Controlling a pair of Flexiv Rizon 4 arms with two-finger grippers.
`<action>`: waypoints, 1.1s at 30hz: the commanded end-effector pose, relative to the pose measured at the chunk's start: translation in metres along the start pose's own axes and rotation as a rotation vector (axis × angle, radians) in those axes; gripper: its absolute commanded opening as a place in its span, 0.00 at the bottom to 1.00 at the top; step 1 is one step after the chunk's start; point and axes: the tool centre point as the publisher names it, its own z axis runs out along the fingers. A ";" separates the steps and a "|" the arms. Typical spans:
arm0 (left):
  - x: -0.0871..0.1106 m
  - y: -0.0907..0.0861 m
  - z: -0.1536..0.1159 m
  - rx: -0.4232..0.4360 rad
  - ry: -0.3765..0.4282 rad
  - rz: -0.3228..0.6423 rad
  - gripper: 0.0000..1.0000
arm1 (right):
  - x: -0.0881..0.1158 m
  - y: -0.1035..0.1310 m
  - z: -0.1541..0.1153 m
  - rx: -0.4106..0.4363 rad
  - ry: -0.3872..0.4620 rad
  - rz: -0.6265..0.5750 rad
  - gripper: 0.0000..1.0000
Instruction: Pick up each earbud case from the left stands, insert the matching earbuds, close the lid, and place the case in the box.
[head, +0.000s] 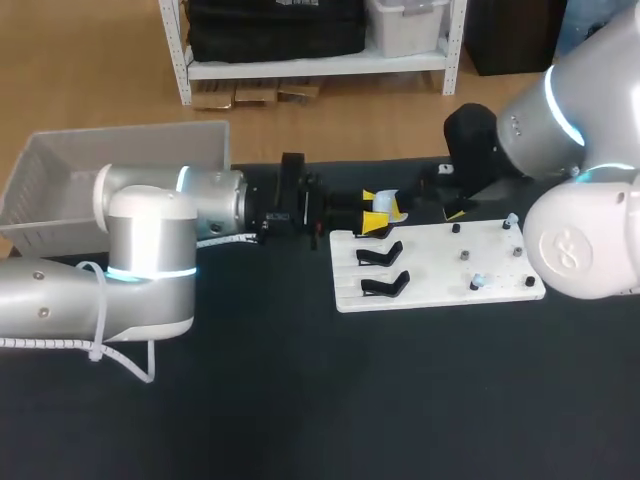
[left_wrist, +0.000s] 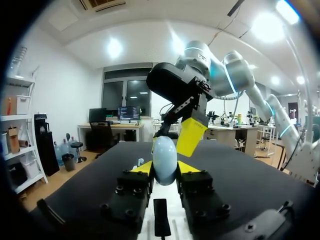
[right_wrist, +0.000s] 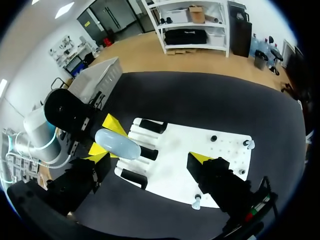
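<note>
My left gripper (head: 373, 209) is shut on a pale blue earbud case (head: 386, 204) and holds it just above the far left corner of the white board (head: 440, 270). In the left wrist view the case (left_wrist: 165, 159) stands upright between the yellow tips of this gripper (left_wrist: 165, 169). My right gripper (head: 425, 208) is wide open just beyond the case, one yellow tip close behind it. In the right wrist view the case (right_wrist: 117, 144) lies beside one finger of the open right gripper (right_wrist: 150, 156). Small white earbuds (head: 478, 284) sit on the board's right side.
Black stands (head: 384, 285) line the board's left edge, three of them without a case. Small dark pegs (head: 465, 256) dot its right half. The white box (head: 120, 160) sits at the table's far left, behind my left arm.
</note>
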 end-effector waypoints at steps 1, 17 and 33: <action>0.001 -0.002 0.001 0.000 -0.004 0.003 0.00 | -0.002 0.002 -0.001 0.012 -0.009 0.002 1.00; 0.001 -0.002 0.001 0.000 -0.004 0.003 0.00 | -0.022 0.007 -0.025 0.020 -0.060 -0.064 1.00; 0.001 -0.002 0.001 0.000 -0.004 0.003 0.00 | -0.010 -0.063 -0.082 0.356 0.138 -0.290 1.00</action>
